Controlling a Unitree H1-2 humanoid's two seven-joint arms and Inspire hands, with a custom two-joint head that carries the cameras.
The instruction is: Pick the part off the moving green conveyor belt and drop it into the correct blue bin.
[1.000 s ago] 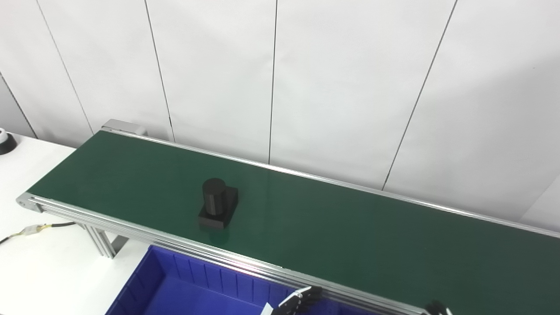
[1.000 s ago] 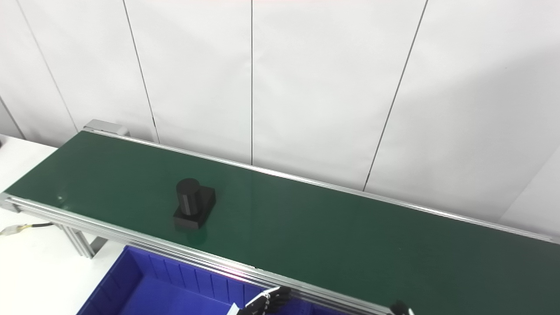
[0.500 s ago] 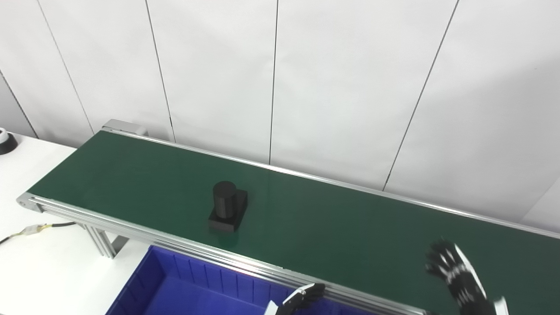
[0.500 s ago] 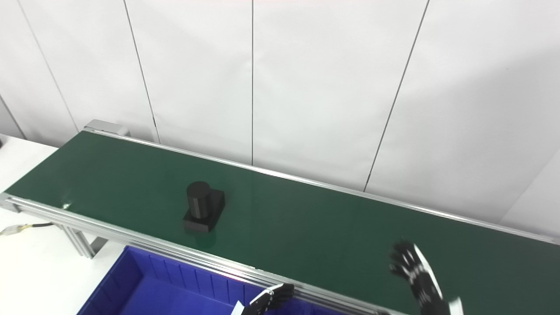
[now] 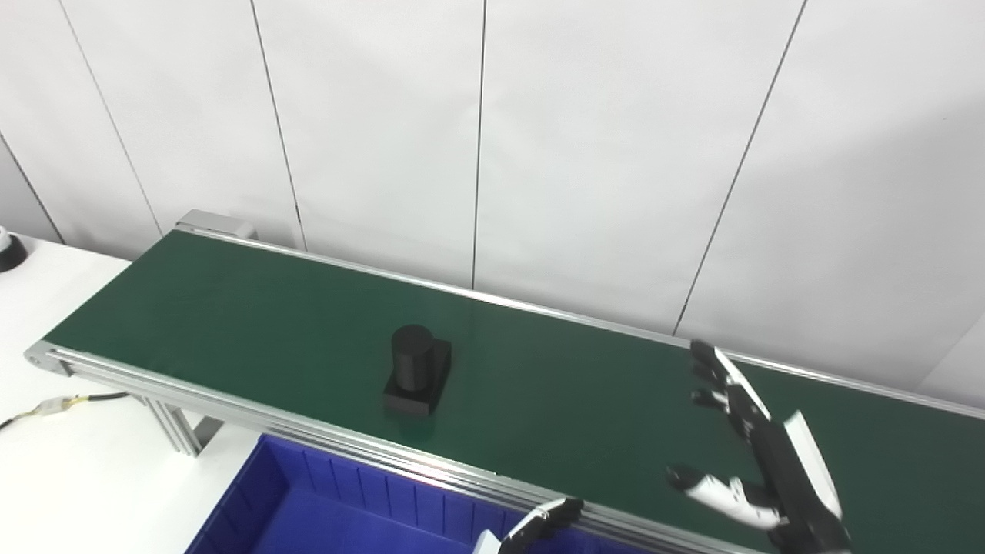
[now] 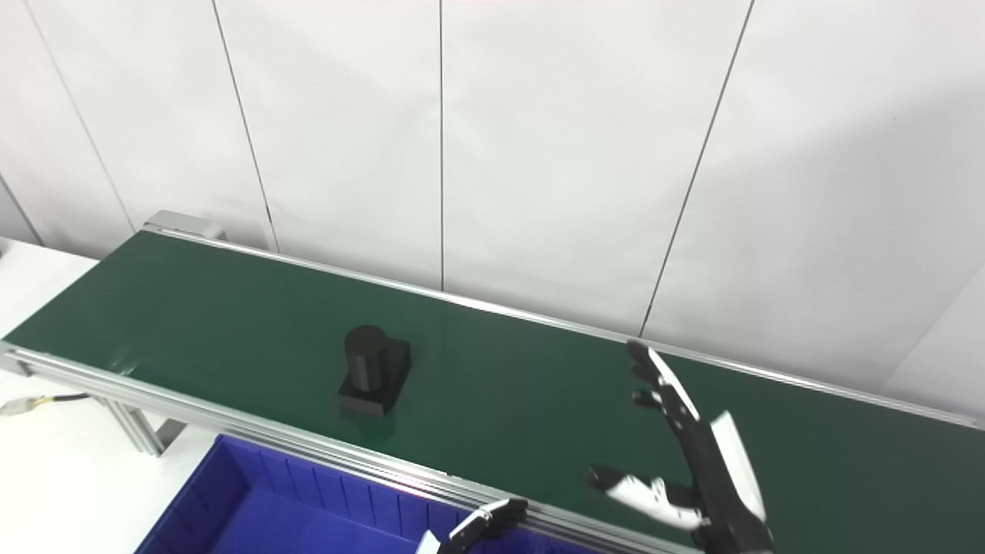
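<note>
Counts: one part [image 5: 415, 369], one belt [image 5: 231, 308], one bin [image 5: 308, 508] in view, two robot hands.

Part: black, a round post upright on a flat oblong base. Sits on the belt, on its near half, closer to the belt's left end than its right. Nothing touches it.

Belt: green, long, runs from upper left to lower right, silver rails [image 5: 246, 415] along both long sides. Left end squared off with a metal cap. Only the part on its surface.

Bin: blue, below the belt's near rail, just beside it, under the stretch where the part sits. Ribbed inner wall; what shows of the inside is bare. Lower part cut off by the picture's edge.

Right robot hand [image 5: 758, 446]: above the belt, well right of the part, fingers [image 5: 712, 369] spread and pointing toward the belt's far rail, thumb [image 5: 708, 486] out toward the part. Holds nothing.

Left robot hand [image 5: 539, 525]: dark fingertips and some white parts show at the picture's bottom, just below the belt's near rail, by the bin's right portion. Whether its fingers are apart or closed: cannot tell.

Around: white table [image 5: 77, 462] under the belt's left end; a cable with connector [image 5: 58, 404] on it near the belt's leg [image 5: 181, 427]. White panelled wall [image 5: 492, 154] behind the belt's far rail.

Room: open belt between part and right robot hand, unobstructed.
</note>
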